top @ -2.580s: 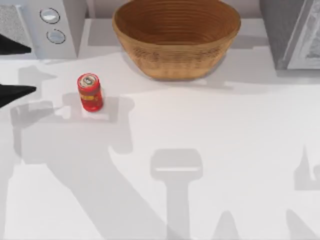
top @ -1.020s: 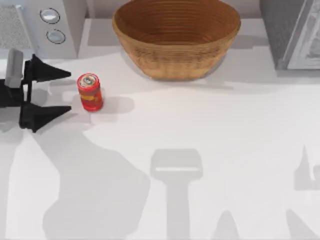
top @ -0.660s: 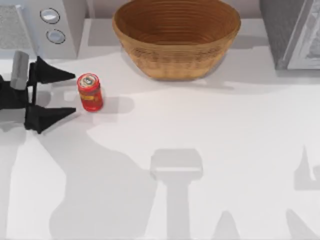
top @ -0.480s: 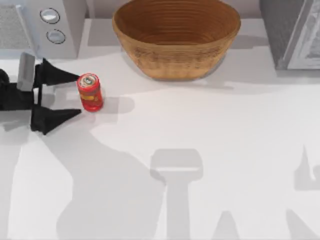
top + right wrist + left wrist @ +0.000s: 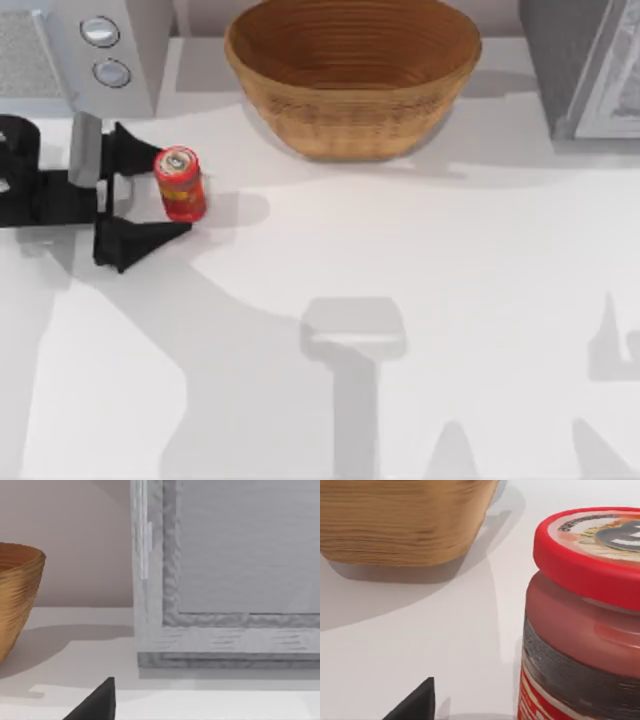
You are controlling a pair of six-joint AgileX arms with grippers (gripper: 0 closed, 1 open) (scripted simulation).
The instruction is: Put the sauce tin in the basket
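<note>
Left hand (image 5: 150, 195) has advanced along the worktop (image 5: 420, 300) toward the sauce tin (image 5: 181, 184) over the last few seconds: 2.6 s ago only its fingertips showed at the top view's left edge, 1.0 s ago the tips stood short of the tin, and now the two fingers are spread to either side of it, one tip behind the lid, the other just beside the base on the near side. No sign of closure yet; the gap between the fingers is no narrower than in the earlier frames. The tin has not shifted; it stands upright on the worktop, between the fingers, not lifted. In the left wrist view the tin (image 5: 580, 625) sits very close ahead of the hand, with one dark fingertip (image 5: 415, 705) low to the side. The basket (image 5: 352, 75) lies well beyond the hand, apart from the tin. Judgement: approach is essentially complete, the grasp is the step in hand; next comes closing on the tin, then lift and carry over the basket rim. Right arm is parked, its wrist camera facing a grey appliance (image 5: 230, 580).
</note>
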